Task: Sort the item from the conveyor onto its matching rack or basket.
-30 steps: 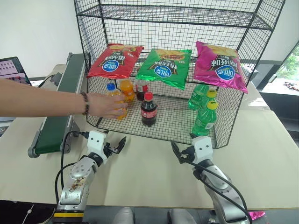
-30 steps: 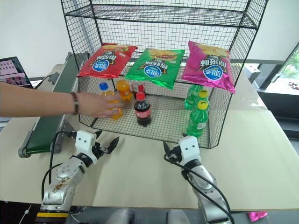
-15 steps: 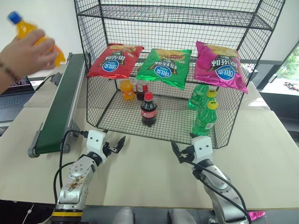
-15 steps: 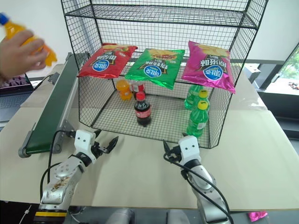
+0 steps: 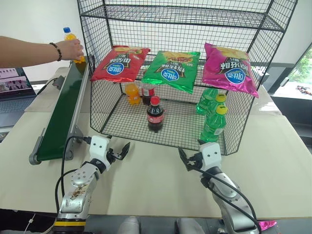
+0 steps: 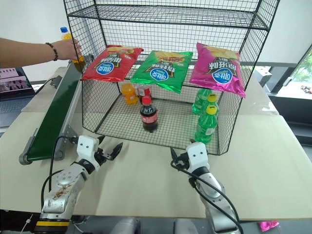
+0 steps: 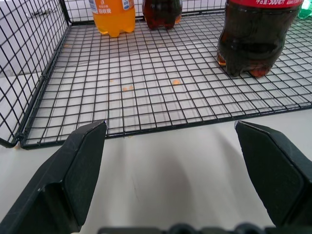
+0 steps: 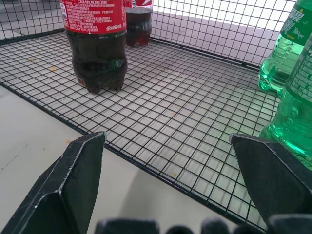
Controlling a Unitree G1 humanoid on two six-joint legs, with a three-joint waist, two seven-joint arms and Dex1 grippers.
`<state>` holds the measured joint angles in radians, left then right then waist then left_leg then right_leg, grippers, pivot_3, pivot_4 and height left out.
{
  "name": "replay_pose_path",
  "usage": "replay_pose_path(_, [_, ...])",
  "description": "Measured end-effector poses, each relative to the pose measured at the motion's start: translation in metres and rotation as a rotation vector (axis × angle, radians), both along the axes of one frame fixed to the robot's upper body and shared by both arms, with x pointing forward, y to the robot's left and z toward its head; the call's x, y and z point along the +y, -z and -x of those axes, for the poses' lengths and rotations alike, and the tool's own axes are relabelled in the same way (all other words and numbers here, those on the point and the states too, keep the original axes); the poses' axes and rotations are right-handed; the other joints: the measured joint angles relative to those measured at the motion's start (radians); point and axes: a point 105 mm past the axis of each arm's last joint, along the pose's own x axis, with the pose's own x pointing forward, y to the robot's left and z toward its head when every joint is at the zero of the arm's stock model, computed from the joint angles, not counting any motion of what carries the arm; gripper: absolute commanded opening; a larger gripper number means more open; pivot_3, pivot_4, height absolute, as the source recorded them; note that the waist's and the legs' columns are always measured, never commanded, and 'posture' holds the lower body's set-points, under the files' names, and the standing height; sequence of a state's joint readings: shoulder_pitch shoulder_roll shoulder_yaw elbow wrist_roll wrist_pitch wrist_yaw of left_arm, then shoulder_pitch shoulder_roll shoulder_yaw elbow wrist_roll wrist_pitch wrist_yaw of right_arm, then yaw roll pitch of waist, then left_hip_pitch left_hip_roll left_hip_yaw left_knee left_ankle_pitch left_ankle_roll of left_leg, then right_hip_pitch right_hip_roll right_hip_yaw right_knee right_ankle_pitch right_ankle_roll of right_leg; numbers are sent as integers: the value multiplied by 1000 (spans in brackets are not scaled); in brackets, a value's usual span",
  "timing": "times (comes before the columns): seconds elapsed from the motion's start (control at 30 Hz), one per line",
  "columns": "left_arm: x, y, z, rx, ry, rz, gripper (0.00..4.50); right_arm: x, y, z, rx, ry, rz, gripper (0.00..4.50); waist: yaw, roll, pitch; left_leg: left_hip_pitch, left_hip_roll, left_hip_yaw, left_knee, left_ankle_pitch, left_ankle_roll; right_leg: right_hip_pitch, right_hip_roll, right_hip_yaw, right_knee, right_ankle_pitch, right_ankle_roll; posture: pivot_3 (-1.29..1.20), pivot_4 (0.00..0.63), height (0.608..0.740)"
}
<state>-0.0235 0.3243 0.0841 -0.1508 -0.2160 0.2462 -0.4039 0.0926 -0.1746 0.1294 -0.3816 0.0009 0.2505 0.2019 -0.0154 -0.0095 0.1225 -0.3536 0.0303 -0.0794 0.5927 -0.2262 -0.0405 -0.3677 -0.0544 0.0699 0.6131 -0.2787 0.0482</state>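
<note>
A person's hand (image 5: 72, 48) holds the item (image 5: 69, 37), a small orange soda bottle with a blue cap, upright at the far end of the dark green conveyor (image 5: 61, 114). Whether it touches the belt I cannot tell. The tall black wire rack (image 5: 185, 29) stands behind both grippers. Close to its front edge, my left gripper (image 5: 118, 146) hovers over the table, open and holding nothing, also seen as left gripper (image 7: 175, 170). Level with it to the right, my right gripper (image 5: 190, 155) is open and holds nothing, right gripper (image 8: 170, 180).
On the rack's bottom tier stand a red-capped cola bottle (image 5: 155, 114), an orange bottle (image 5: 132, 92), another cola behind it and green bottles (image 5: 214, 122). Three snack bags (image 5: 171, 68) lie on the tier above. A laptop (image 5: 12, 80) sits far left.
The person's hand took the blue-capped orange bottle off the rack's bottom tier, lifted it up to the left, then brought it down to the conveyor's far end. Both grippers stayed still.
</note>
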Motion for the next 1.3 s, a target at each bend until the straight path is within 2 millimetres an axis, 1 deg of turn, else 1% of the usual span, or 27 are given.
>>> replay_pose_path(0.07, [0,-3,1,-1,1,12,4469,1,-1,0,-1,-12,3,4500,0,0,0,0,0,0,0,0,0,0,0,0,0,0,0,0,150,738])
replay_pose_path(0.13, [5,-8,4,-9,-10,52,4469,3,-4,-2,-11,-47,12,4500,-2,0,0,0,0,0,0,0,0,0,0,0,0,0,0,0,150,738])
replay_pose_path(0.23, [19,-18,10,-22,-44,103,4469,6,-16,-6,-28,-124,18,4500,-5,0,0,0,1,0,0,0,0,0,0,0,0,0,0,0,150,738])
replay_pose_path(0.3, [31,-31,16,-51,-73,129,4469,10,-26,-9,-22,-215,6,4500,-7,0,0,0,1,0,0,0,0,0,0,0,1,0,0,0,150,738])
replay_pose_path(0.4, [58,-65,26,-149,-147,157,4469,18,-58,-11,-45,-411,-15,4500,-9,0,1,1,1,0,1,0,0,1,0,0,1,3,-5,0,150,738])
replay_pose_path(0.47, [77,-81,32,-198,-209,154,4469,29,-77,-9,-64,-529,-28,4500,-8,0,0,1,1,0,1,0,0,1,1,0,0,3,-5,0,150,738])
replay_pose_path(0.53, [100,-91,38,-226,-307,175,4469,44,-97,-6,-72,-665,-60,4500,-7,0,1,1,1,0,1,0,0,1,1,0,0,3,-5,0,150,738])
replay_pose_path(0.63, [126,-100,45,-253,-409,168,4469,63,-121,-2,-97,-824,-73,4500,-5,-1,1,1,1,0,2,0,0,1,1,-1,1,3,-6,0,150,738])
replay_pose_path(0.7, [139,-104,48,-263,-454,156,4469,76,-131,3,-109,-927,-72,4500,-2,-1,1,1,0,-1,1,0,0,1,0,-1,0,3,-6,0,150,738])
replay_pose_path(0.8, [149,-99,49,-247,-491,161,4469,91,-136,7,-97,-1045,-72,4500,1,-1,0,1,0,-1,2,0,0,1,0,-1,0,4,-6,0,150,738])
replay_pose_path(0.87, [158,-96,46,-237,-518,179,4469,101,-139,7,-92,-1111,-64,4500,0,-1,0,0,0,0,2,0,0,0,0,-1,1,4,-7,0,150,738])
replay_pose_path(0.93, [167,-96,43,-235,-539,188,4469,111,-148,7,-115,-1173,-60,4500,-3,-1,0,0,1,0,1,0,0,0,1,-1,1,4,-7,0,150,738])
replay_pose_path(1.0, [170,-98,41,-237,-543,191,4469,116,-154,9,-147,-1217,-55,4500,-3,-1,0,0,1,-1,1,0,0,0,1,-1,1,4,-7,0,150,738])
replay_pose_path(1.13, [173,-98,39,-247,-546,201,4469,123,-157,8,-169,-1241,-74,4500,-2,-1,0,0,1,0,0,0,0,-1,1,-1,2,4,-7,0,150,738])
replay_pose_path(1.3, [179,-106,36,-276,-553,191,4469,129,-166,10,-207,-1261,-90,4500,-3,-1,0,0,1,0,0,0,0,-2,1,-1,3,4,-7,0,150,738])
